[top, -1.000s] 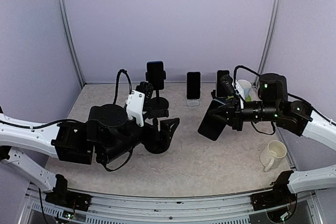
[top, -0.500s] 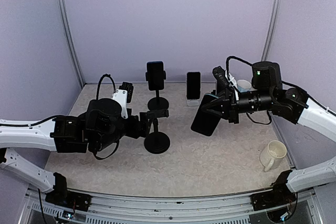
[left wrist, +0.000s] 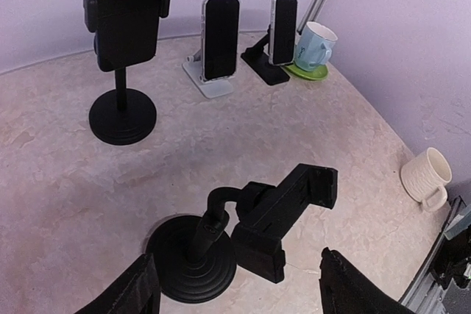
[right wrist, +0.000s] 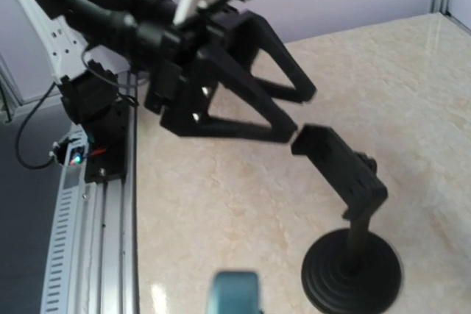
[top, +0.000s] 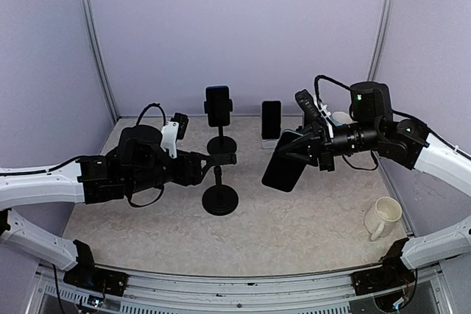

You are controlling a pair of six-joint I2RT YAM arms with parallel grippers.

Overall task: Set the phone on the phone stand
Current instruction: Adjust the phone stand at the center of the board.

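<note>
Phone (top: 282, 162) is up in the air over mid-table, a dark slab hanging at a tilt. It's pinched by one end in the right gripper (top: 303, 149), which is clenched tight on it. Just to its left stands the empty phone stand (top: 219, 182), cradle angled on its bent neck; the two are near but apart. On the stand's other side is the left gripper (right wrist: 300, 114), jaws spread, tips right beside the cradle and gripping nothing. Whether it's touching, I can't tell.

Here's my worry: that stand isn't held. Nudge the cradle with the phone's edge and the round base could skid or topple. A one-end pinch might let the phone swing, too. And two arms crowding one small cradle risk a knock.
</note>
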